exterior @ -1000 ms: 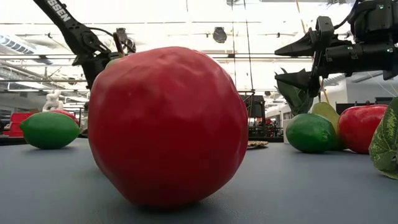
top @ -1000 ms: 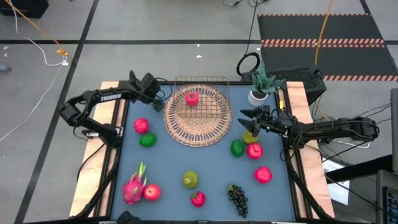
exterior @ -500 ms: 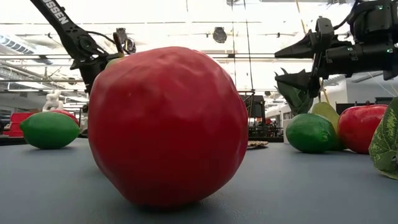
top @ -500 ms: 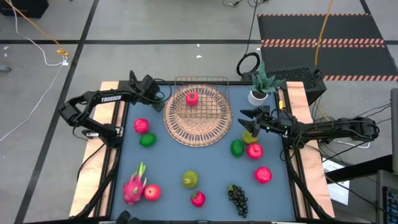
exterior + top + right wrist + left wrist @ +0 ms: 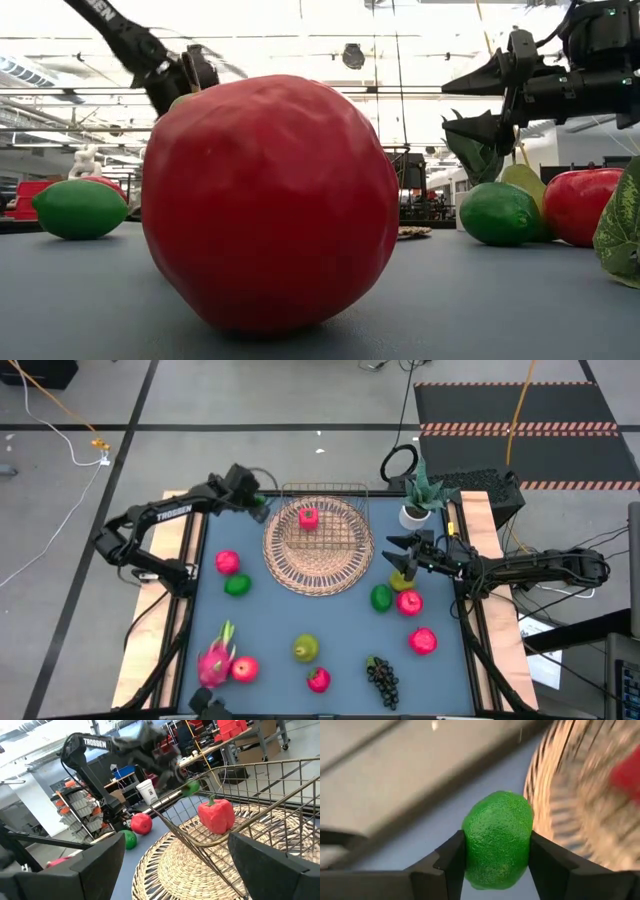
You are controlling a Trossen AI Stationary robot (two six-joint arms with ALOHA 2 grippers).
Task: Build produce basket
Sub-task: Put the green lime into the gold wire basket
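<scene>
The left hand (image 5: pixel 495 865) is clamped on a green lime (image 5: pixel 496 839), one finger on each side of it, and it holds the fruit in the air just beside the far-left corner of the wire basket (image 5: pixel 322 520). The basket stands on a round wicker mat (image 5: pixel 290 575) and has already one red fruit (image 5: pixel 308 517) inside (it looks like a bell pepper). From the left hand, the basket lies toward the middle of the table (image 5: pixel 270 625), and its long axis runs left to right along the far side of the mat, so I judge the lime must travel a little over the near wall before the release. The right hand (image 5: pixel 396 552) waits on the other side of the basket, with fingers apart and nothing between them, above a pear (image 5: pixel 401 582).
</scene>
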